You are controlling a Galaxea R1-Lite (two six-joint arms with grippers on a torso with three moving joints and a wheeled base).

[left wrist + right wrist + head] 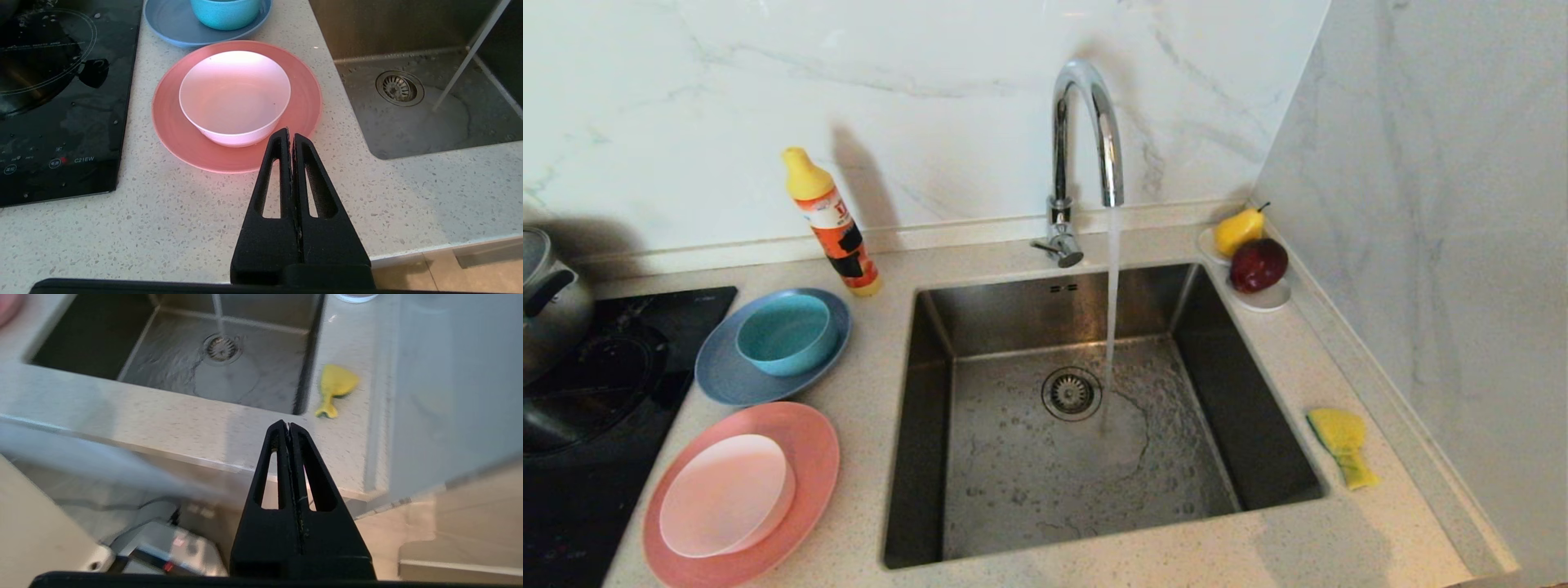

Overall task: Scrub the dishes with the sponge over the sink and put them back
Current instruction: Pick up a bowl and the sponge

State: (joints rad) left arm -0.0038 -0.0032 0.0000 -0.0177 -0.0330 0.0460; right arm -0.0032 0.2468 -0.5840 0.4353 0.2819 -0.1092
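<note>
Sink [1241, 392] brushed steel, dull sheen, floor wet and rippled; steel strainer drain [1071, 394]. Faucet [1086, 155] polished chrome, mirror-glossy. Countertop [866, 425] speckled stone-look, smooth, low sheen. Backsplash [931, 82] white marble-look, glossy. Teal bowl [786, 333], pale pink-white bowl [725, 495], grey-blue plate [727, 380], salmon-pink plate [809, 457] all matte plastic-looking. Sponge [1343, 445] yellow foam, soft, crumpled. Cooktop [61, 102] black glass, glossy, water-spotted. Pot [551, 302] shiny steel. Soap bottle [833, 224] plastic, glossy label. Left gripper [291, 136] and right gripper [288, 426] black matte, grainy plastic.
</note>
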